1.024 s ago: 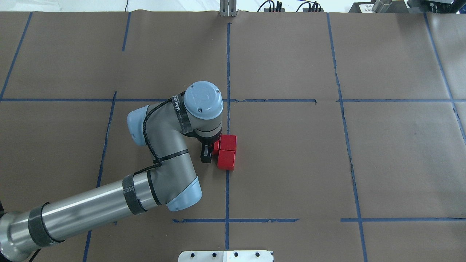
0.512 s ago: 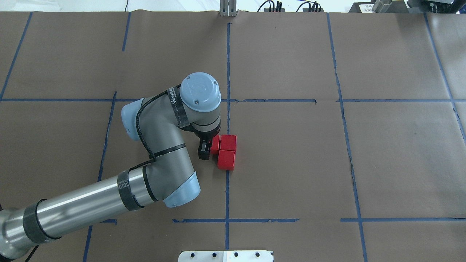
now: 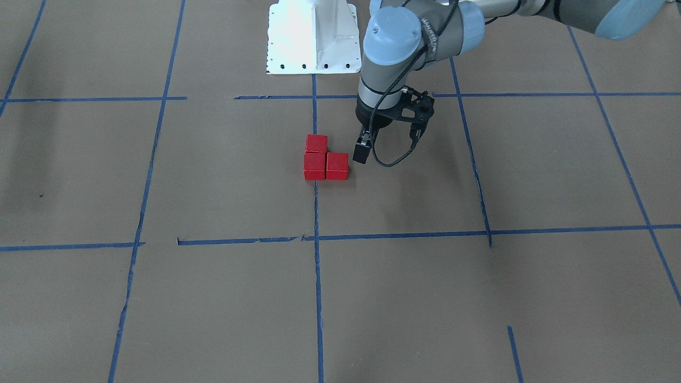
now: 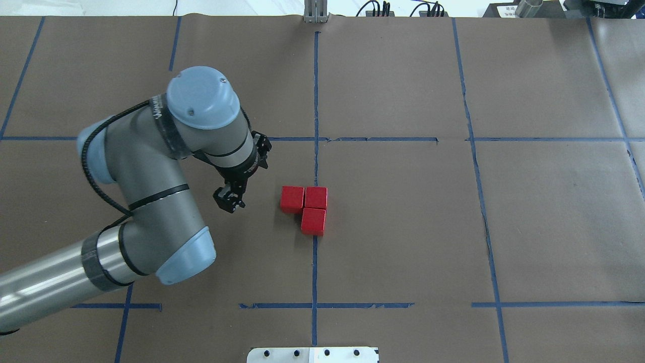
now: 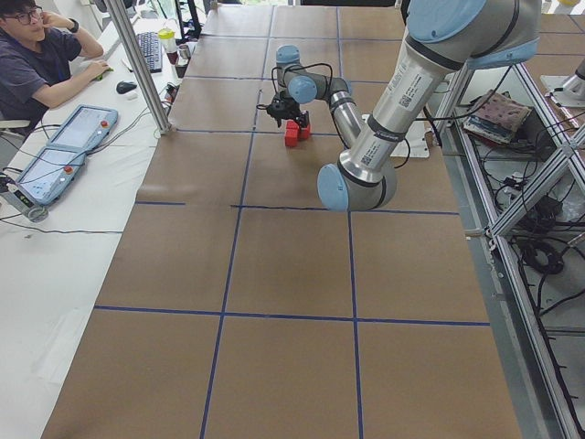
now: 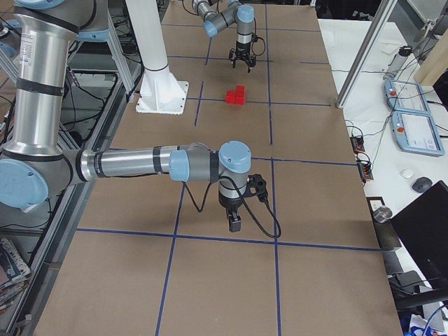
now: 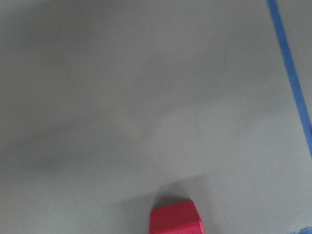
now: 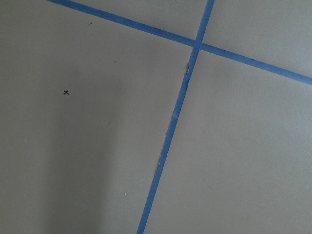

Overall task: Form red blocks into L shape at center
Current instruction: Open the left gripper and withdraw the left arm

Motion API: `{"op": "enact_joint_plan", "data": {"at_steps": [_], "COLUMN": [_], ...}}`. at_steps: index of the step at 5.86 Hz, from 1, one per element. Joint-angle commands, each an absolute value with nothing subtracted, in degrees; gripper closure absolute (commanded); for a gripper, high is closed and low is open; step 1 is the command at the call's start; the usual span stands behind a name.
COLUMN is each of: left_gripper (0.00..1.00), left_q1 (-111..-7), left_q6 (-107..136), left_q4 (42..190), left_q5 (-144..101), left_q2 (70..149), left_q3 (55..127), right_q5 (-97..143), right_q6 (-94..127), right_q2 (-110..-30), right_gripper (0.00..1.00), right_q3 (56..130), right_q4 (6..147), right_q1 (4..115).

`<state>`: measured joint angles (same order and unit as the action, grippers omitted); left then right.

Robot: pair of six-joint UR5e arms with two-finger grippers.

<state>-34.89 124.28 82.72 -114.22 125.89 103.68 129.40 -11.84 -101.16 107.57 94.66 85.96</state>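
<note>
Three red blocks [image 4: 313, 221] lie touching in an L on the brown paper at the center [image 4: 352, 242], astride the vertical blue tape line [image 4: 315, 267]. The front view shows the same red blocks [image 3: 325, 165]. My left gripper [image 4: 245, 175] hangs open and empty to their left, clear of them, and it also shows in the front view [image 3: 388, 143]. One red block [image 7: 174, 218] sits at the bottom edge of the left wrist view. My right gripper [image 6: 234, 221] hovers over bare paper far from the blocks; I cannot tell whether it is open or shut.
A white post stands at the table's near edge behind the blocks. A metal post [image 5: 146, 69] rises at the far edge. A person [image 5: 41, 64] sits at a side desk beyond it.
My left gripper has drawn back to the left and risen away from the leftmost red block, which now shows fully. The blocks have not moved.
</note>
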Motion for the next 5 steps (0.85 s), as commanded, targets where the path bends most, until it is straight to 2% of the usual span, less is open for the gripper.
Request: {"op": "enact_joint_plan", "data": {"at_steps": [1,3,5], "left_gripper": [0.00,0.00,0.00], "left_q1": [-38.1,-47.0,-57.9], "left_q6": [100.6,66.6,33.7], "left_q4": [82.6,83.2,83.2], "left_q5": [-114.9,-119.5,-119.6], "left_q2": [115.5,104.4,97.8], "left_q3": [111.1,111.6,110.0], "right_q5": [129.5,129.6,131.1], "right_q6": [-11.8,-11.8,-11.8], "right_q2": [-101.2,-101.2,-101.2], "right_gripper": [0.00,0.00,0.00], "right_q3": [107.4,107.2,107.2], "right_q4": [94.7,94.7,94.7], "right_q1": [86.0,86.0,86.0]}}
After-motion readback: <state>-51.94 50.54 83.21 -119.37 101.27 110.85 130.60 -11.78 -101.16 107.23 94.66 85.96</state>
